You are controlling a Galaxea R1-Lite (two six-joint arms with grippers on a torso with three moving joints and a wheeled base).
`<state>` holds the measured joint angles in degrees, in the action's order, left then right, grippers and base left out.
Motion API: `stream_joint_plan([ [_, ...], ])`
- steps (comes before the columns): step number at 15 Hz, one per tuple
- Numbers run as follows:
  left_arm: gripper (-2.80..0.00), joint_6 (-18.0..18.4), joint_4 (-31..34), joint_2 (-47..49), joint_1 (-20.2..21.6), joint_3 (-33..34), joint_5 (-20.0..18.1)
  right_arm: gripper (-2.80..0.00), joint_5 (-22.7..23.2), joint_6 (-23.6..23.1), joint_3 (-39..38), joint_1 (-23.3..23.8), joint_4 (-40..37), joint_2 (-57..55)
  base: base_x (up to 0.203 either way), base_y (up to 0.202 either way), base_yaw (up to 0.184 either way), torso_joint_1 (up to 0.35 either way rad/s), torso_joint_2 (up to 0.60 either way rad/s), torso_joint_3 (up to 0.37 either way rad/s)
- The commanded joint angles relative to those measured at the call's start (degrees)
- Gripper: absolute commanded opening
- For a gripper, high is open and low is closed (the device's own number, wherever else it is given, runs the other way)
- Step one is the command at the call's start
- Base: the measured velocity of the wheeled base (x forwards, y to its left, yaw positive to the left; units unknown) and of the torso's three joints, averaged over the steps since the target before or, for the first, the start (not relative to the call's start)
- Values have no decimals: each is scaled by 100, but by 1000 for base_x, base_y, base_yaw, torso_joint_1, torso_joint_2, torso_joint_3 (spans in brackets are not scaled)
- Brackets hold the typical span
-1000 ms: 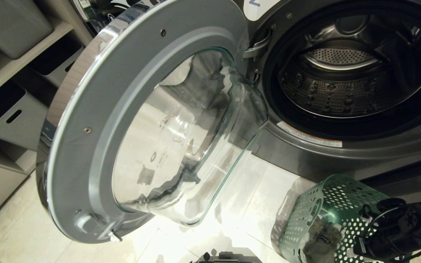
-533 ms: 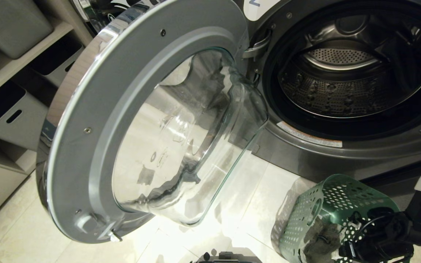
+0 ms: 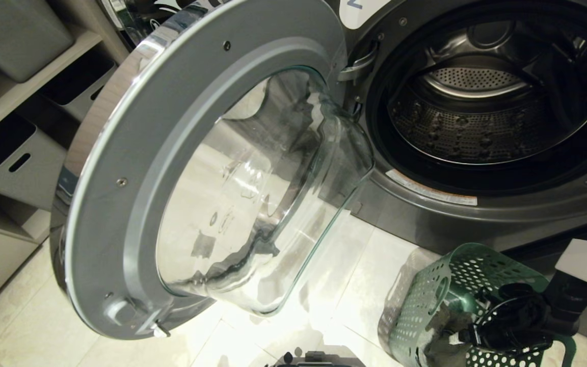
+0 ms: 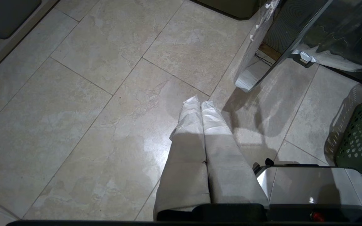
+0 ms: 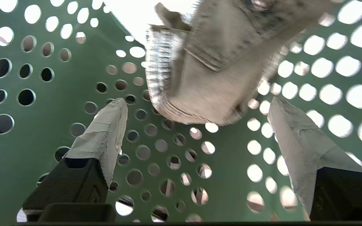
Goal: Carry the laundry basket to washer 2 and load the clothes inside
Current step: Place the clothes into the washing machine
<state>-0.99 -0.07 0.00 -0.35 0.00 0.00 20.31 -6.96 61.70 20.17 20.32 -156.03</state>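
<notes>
**Right gripper lowered into basket, jaws spread**

Basket (image 3: 441, 300) on floor just in front of washer 2 (image 3: 482, 102), door (image 3: 181, 168) swung fully open, drum empty. Right gripper (image 5: 196, 125) now deeper inside basket than a second ago, shifted toward clothes (image 5: 212, 66) and opened from part-closed to wide. Fingers (image 5: 105, 131) straddling garment, not yet gripping. Clothes bunched against perforated wall. Next, by judgement: advance, close on fabric, lift to drum. Left gripper (image 4: 200, 106) parked above floor tiles, pressed shut, empty.

perforated plastic basket (image 3: 441, 285), woven cloth garment (image 5: 212, 78).
</notes>
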Motion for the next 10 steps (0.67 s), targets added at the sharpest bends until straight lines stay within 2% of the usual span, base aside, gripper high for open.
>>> stream_joint_plan([
  [1, -280, -6, -1, 9, 0, 9, 0, 0, 92, -26, 119, -63, 53, -241, 0, 0, 0, 0, 0, 0],
  [10, -280, -6, -1, 9, 0, 9, 0, 0, 73, -79, 111, -318, 2146, -806, 0, 0, 0, 0, 0, 0],
])
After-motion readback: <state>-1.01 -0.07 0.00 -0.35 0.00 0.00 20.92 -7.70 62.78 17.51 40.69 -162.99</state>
